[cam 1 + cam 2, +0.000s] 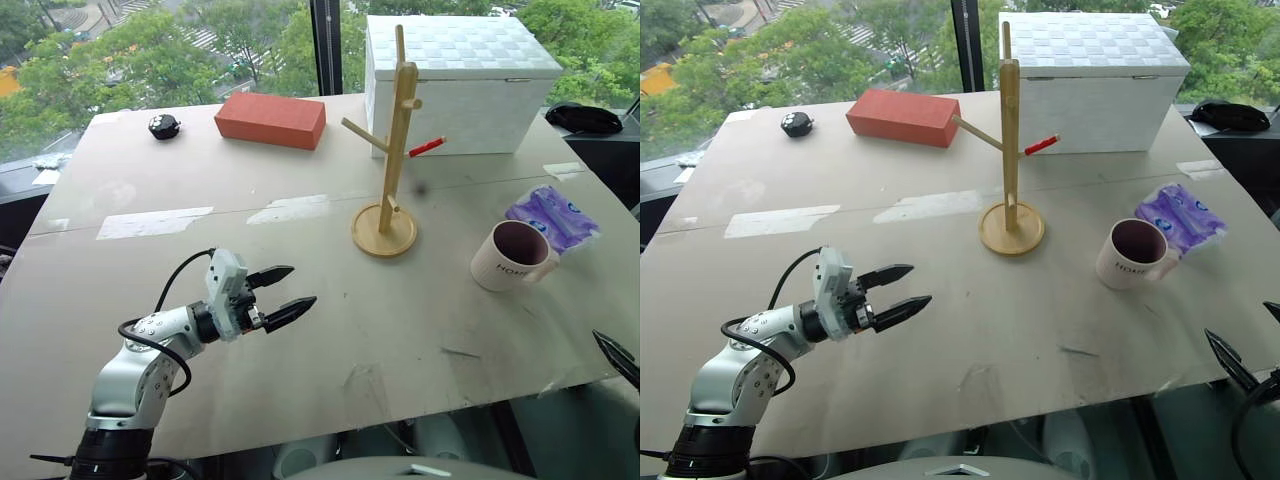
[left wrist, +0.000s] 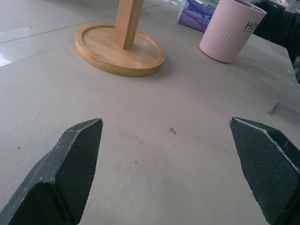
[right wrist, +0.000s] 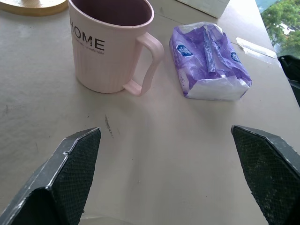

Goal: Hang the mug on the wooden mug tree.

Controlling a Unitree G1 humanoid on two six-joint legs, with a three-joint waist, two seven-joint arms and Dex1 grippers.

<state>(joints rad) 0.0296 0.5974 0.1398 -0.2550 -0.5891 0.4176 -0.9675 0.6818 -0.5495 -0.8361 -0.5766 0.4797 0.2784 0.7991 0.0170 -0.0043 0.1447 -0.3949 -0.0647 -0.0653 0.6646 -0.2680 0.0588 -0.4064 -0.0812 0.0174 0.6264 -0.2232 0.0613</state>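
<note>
The cream mug [image 1: 510, 255] stands upright on the table at the right, its maroon inside showing, "HOME" on its side and its handle [image 3: 145, 63] turned toward the purple pack. The wooden mug tree [image 1: 396, 140] stands left of it and a little farther back, with a round base [image 2: 119, 49] and angled pegs. My left gripper [image 1: 300, 287] hovers open over the near left of the table, pointing toward the tree, with nothing between its fingers. My right gripper [image 3: 166, 127] is open at the table's near right edge, short of the mug, and is empty too.
A purple tissue pack [image 1: 552, 218] lies just right of the mug. Behind the tree stands a white box [image 1: 455, 80], with a red brick [image 1: 270, 120] to its left. A small black object [image 1: 164, 126] sits at the far left. Tape patches [image 1: 155, 222] mark the tabletop.
</note>
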